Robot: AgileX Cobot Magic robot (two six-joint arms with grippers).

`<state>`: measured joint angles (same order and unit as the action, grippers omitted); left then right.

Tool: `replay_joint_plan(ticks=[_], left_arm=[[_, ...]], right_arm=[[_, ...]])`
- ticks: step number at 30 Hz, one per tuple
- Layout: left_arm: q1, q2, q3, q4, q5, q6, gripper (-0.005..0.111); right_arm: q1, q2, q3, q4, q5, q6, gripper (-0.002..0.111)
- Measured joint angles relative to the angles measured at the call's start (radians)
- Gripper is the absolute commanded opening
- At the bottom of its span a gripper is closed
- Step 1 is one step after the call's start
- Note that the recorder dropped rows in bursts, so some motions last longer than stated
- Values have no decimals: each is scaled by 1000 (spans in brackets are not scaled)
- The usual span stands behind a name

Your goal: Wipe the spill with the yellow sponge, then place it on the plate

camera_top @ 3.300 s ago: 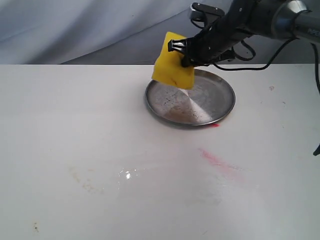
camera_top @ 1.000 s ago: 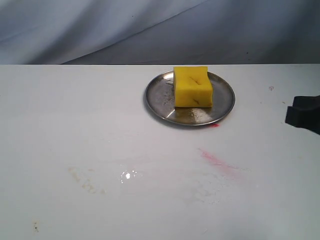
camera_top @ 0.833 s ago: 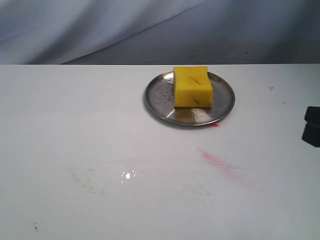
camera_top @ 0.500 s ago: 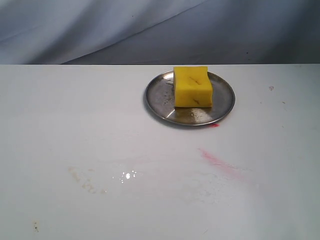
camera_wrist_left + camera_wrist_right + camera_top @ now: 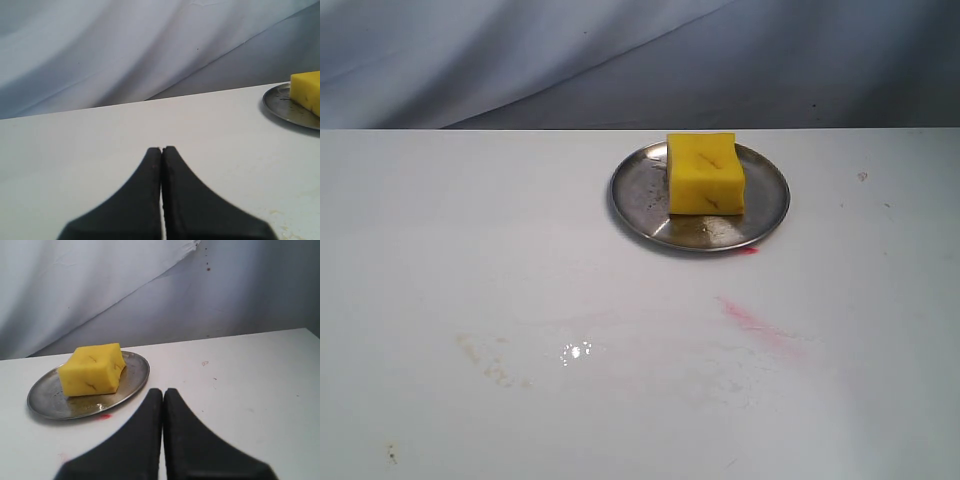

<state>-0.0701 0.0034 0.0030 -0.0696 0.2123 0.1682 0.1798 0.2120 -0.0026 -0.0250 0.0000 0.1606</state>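
Yellow sponge [image 5: 705, 172] sits flat on silver plate [image 5: 636, 205], far-centre. R gripper [image 5: 163, 392], jaws closed & empty, is nearer it; L gripper [image 5: 161, 150], closed too, is well apart, plate off to its right.

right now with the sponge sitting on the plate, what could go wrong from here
1. A wet glint and a faint yellowish stain show on the table, so the wipe may count as incomplete.
2. The yellow sponge just sits on the plate; tipping or moving the plate could probably slide it off onto the table.
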Motion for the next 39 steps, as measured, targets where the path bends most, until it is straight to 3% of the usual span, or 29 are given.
replay_joint_plan(ticks=[14,39], left_arm=[[0,0,0,0,0,0,0],[0,0,0,0,0,0,0]], right_arm=[[0,-203,0,-30,106,-2,0],[0,-205,0,-30,134,-2,0]])
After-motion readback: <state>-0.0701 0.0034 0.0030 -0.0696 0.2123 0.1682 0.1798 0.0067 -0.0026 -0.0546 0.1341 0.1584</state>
